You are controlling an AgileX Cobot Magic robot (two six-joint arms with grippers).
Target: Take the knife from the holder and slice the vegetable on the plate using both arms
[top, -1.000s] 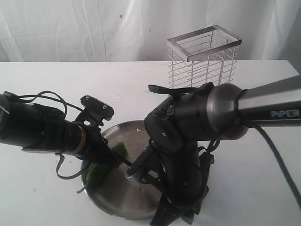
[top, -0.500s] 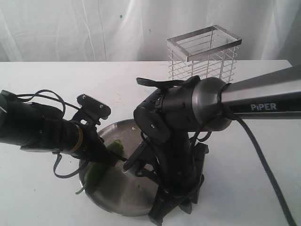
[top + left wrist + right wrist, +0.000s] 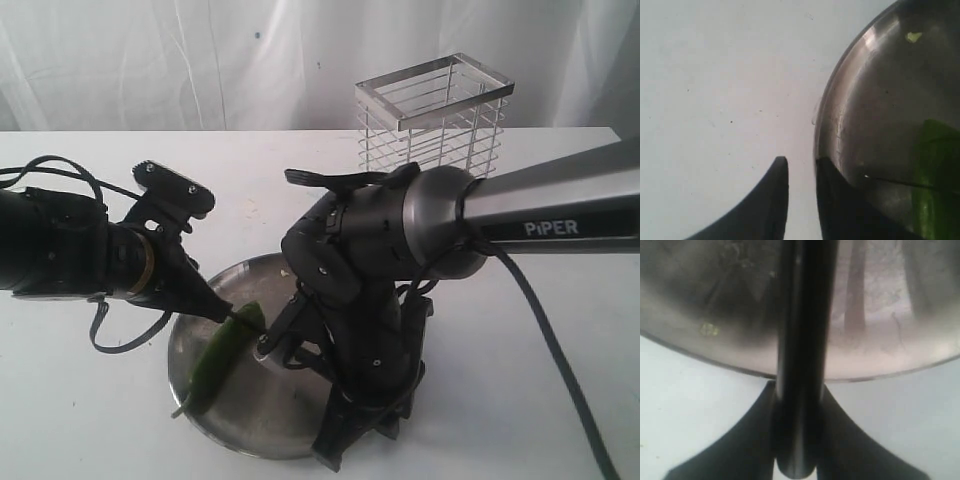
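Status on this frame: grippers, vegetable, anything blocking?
Left gripper slightly open, empty, beside vegetable. Right gripper shut on knife over plate. Vegetable lies on plate; blade in view across its upper end.

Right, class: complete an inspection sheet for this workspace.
Surface: white table.
Job's things: chili lying on the plate; knife in the right claw; holder behind, looks empty.
Clutter: small green scrap on the plate.
Grippers: left claw slightly apart, empty, by the chili; right claw shut on the knife.
Cables: black cables looping off both arms.
Surroundings: white curtain behind.
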